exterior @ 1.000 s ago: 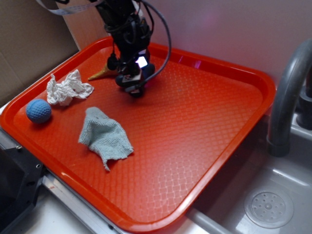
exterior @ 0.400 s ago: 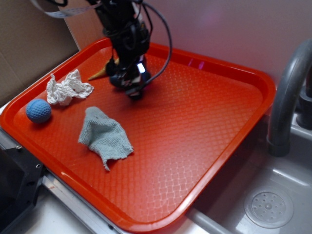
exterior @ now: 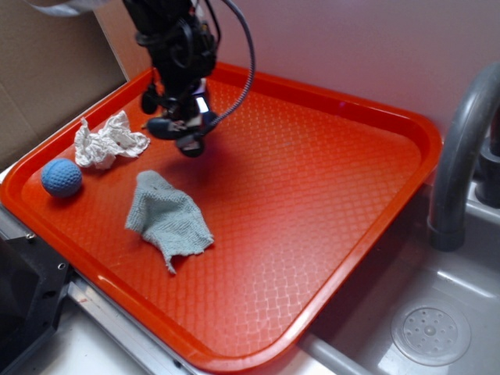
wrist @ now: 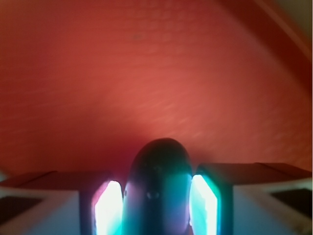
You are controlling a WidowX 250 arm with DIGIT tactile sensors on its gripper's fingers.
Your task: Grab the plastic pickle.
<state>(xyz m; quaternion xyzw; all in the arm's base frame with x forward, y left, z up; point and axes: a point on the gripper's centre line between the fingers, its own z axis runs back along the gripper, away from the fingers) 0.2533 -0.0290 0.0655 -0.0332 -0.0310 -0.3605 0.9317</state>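
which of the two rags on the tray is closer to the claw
The white crumpled rag, just beside the claw near the tray's back corner. The grey-green rag lies farther toward the front edge.

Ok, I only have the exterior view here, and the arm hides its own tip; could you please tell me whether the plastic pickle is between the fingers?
Observer: Yes. In the wrist view the plastic pickle sits between the two fingers, its rounded end poking out past them.
Operator: Thank you. Do the fingers touch it on both sides?
Observer: They seem to; no gap shows on either side of it.
Operator: Is anything else lying ahead of it?
Observer: No, the wrist view shows only the bare red tray beyond it.
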